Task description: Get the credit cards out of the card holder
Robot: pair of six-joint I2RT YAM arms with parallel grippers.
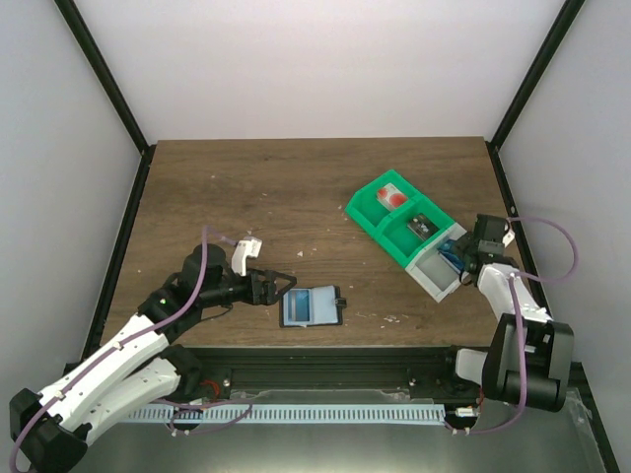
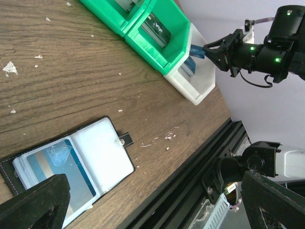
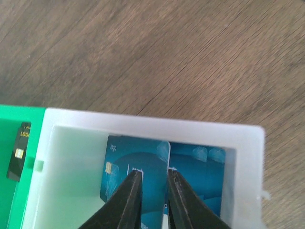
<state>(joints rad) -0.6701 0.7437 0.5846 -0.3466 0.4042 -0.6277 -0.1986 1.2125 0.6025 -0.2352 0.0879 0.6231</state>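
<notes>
The card holder (image 1: 333, 306) lies open on the table in front of the left arm, pale inside (image 2: 102, 148), with blue credit cards (image 2: 57, 167) in its left half. My left gripper (image 1: 281, 286) hovers wide open just left of it, and in its wrist view (image 2: 157, 200) only the two finger ends show. My right gripper (image 1: 455, 258) is over the white tray (image 3: 143, 126). Its jaws (image 3: 154, 179) stand a narrow gap apart above a blue card (image 3: 136, 155) that leans inside the tray. A second blue card (image 3: 205, 167) lies beside it.
A green tray (image 1: 370, 212) with two compartments adjoins the white tray's left side; it holds a white and red card (image 1: 392, 197) and a dark card (image 1: 424, 225). The black rail (image 2: 190, 176) runs along the table's near edge.
</notes>
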